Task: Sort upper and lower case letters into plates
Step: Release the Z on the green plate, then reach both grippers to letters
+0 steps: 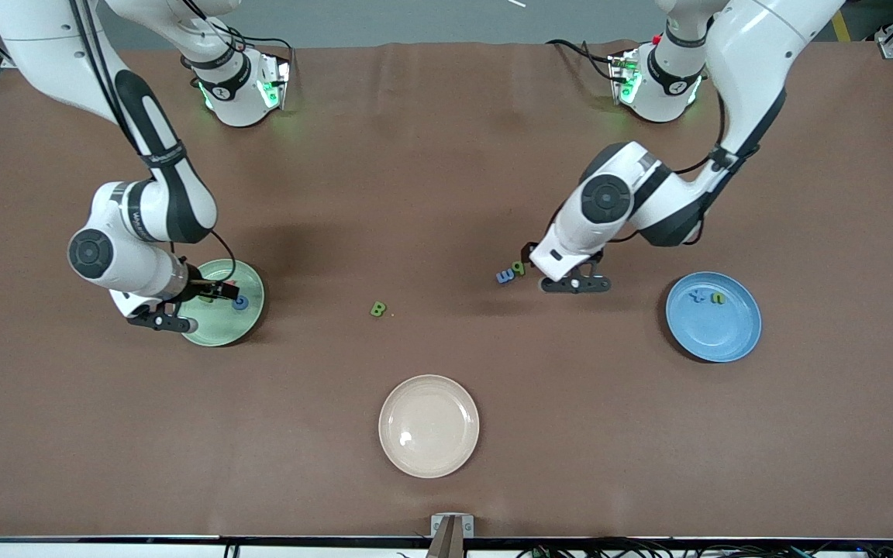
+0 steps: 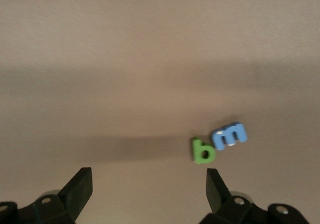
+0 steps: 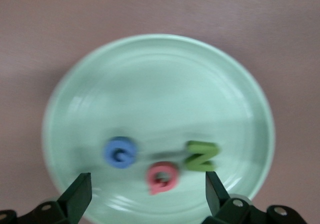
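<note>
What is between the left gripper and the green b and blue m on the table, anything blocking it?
Nothing visible. The left gripper hangs open just beside the green b and the blue m, which lie touching on bare table. Only each other could hinder a clean pick.

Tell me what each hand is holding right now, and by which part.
Nothing is held. The right hand is open over the pale green plate; the left hand is open above the table near the green b.
</note>
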Robot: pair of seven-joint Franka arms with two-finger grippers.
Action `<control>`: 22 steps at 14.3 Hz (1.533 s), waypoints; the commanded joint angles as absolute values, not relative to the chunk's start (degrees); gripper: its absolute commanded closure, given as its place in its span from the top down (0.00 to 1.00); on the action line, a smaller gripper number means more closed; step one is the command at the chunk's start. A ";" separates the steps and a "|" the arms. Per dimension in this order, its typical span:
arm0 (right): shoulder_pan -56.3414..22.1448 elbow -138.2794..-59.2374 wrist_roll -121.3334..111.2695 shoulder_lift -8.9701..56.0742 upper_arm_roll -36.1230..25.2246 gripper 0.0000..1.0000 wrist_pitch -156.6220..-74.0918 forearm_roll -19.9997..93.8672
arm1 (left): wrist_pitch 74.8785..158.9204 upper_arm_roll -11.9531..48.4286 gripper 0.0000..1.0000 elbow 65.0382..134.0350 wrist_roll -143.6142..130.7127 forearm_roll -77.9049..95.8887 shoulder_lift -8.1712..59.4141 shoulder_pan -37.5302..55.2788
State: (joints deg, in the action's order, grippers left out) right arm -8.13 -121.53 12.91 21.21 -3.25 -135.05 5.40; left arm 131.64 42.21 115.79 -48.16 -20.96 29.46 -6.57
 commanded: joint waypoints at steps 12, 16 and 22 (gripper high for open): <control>-31.72 -102.84 54.66 34.00 -3.43 1.00 -135.09 5.45 | 134.12 41.22 1.00 112.32 -66.27 -31.38 40.08 -0.97; -33.92 -97.74 58.79 38.05 -3.43 1.00 -135.26 5.36 | 134.12 41.22 1.00 113.29 -66.53 -31.38 40.34 -1.32; -35.16 -97.38 58.97 40.34 -3.43 0.74 -138.87 5.36 | 134.12 40.09 1.00 114.08 -66.53 -31.46 40.52 -1.23</control>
State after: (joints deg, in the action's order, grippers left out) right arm -34.45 -98.28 57.95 39.52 -2.90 -138.62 5.40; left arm 133.73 40.77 113.54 -65.10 -29.99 40.47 -1.19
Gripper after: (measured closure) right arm 0.194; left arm 0.000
